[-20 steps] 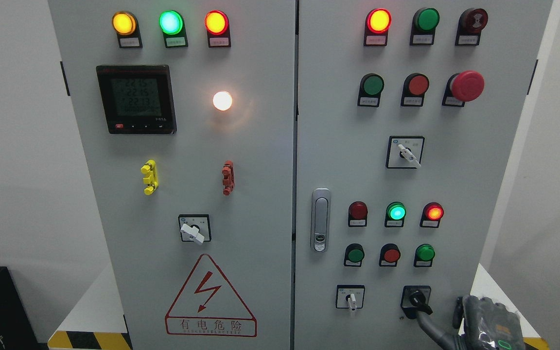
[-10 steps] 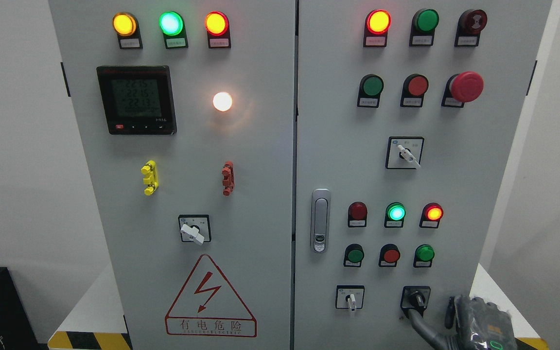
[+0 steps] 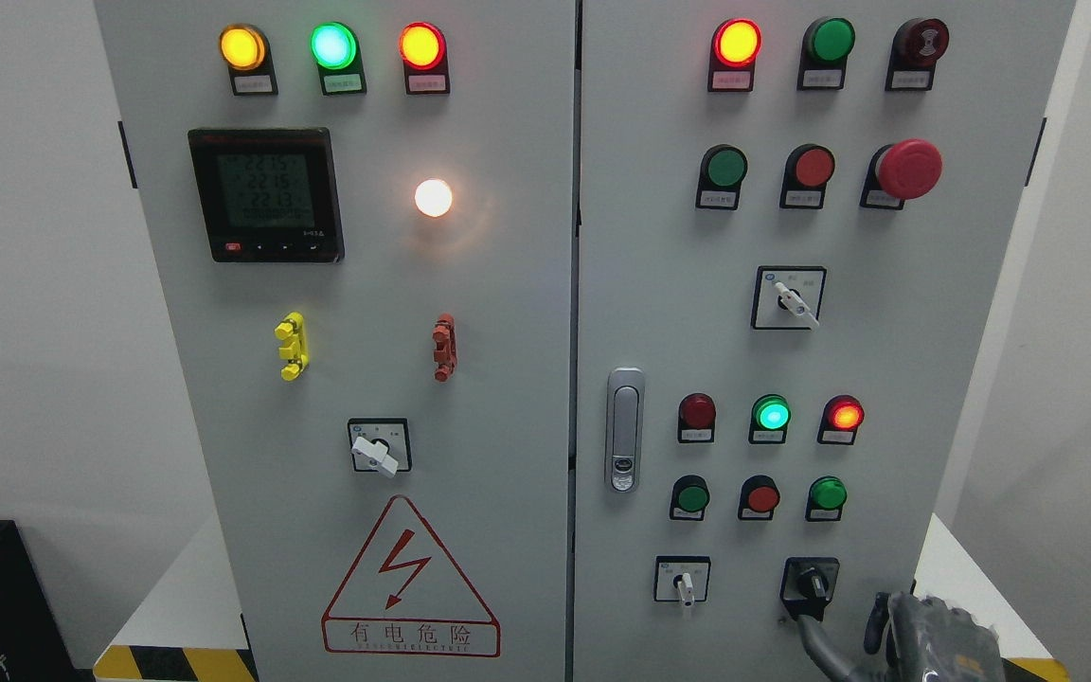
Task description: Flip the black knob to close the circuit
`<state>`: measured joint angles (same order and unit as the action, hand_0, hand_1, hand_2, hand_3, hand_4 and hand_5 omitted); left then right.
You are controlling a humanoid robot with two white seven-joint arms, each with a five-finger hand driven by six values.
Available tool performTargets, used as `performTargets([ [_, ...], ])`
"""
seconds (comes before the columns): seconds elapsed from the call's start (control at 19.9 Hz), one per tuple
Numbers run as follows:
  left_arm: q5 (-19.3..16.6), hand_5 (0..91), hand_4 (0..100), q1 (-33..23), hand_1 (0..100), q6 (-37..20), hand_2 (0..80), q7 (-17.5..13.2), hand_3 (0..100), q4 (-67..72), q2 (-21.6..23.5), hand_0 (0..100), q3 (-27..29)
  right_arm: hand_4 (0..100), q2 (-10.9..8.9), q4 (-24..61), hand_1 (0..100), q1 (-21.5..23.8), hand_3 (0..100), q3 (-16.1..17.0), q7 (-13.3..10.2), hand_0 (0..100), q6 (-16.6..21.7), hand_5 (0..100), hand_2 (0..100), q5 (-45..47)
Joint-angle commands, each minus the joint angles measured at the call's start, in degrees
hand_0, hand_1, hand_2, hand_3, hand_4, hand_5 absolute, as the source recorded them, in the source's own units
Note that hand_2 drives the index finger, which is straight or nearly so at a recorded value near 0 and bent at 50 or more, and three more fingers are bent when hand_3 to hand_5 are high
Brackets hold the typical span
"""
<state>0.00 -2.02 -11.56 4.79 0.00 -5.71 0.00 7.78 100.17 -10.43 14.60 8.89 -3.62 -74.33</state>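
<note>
Black knob [image 3: 811, 584] sits low on the cabinet's right door [image 3: 886, 360], bottom row, just right of the small white selector switch [image 3: 684, 581] & below the green/red pushbutton row. Its handle points roughly down, slightly to the right. Right hand [image 3: 924, 635] is at the frame's bottom right, just below-right of the knob; one dark finger [image 3: 815, 637] reaches up to the knob's lower edge, touching or nearly so. Grip: can't tell, hand mostly cut off by frame edge.

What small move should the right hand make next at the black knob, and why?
Probably move the finger down and away from the black knob, which is already turned: the right hand sits low at the bottom right, one finger reaching the knob's lower edge, with no clear grasp.
</note>
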Motion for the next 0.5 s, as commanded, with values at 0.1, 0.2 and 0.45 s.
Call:
performTargets([
  [0.1, -1.2, 0.0, 0, 0.0, 0, 0.0, 0.0, 0.0, 0, 1.2, 0.0, 0, -1.1, 70, -0.14, 5.9, 10, 4.6, 84, -6.1, -2.7, 0, 2.9, 66, 63, 12.0],
  [0.2, -1.2, 0.0, 0, 0.0, 0, 0.0, 0.0, 0.0, 0, 1.2, 0.0, 0, -1.1, 66, -0.13, 5.8, 10, 5.8, 81, -6.2, -3.7, 0, 6.1, 60, 58, 17.5],
  [0.45, -1.2, 0.0, 0, 0.0, 0, 0.0, 0.0, 0.0, 0, 1.2, 0.0, 0, -1.1, 58, -0.13, 5.7, 10, 10.0, 70, -6.3, -6.1, 0, 9.7, 45, 43, 31.5],
])
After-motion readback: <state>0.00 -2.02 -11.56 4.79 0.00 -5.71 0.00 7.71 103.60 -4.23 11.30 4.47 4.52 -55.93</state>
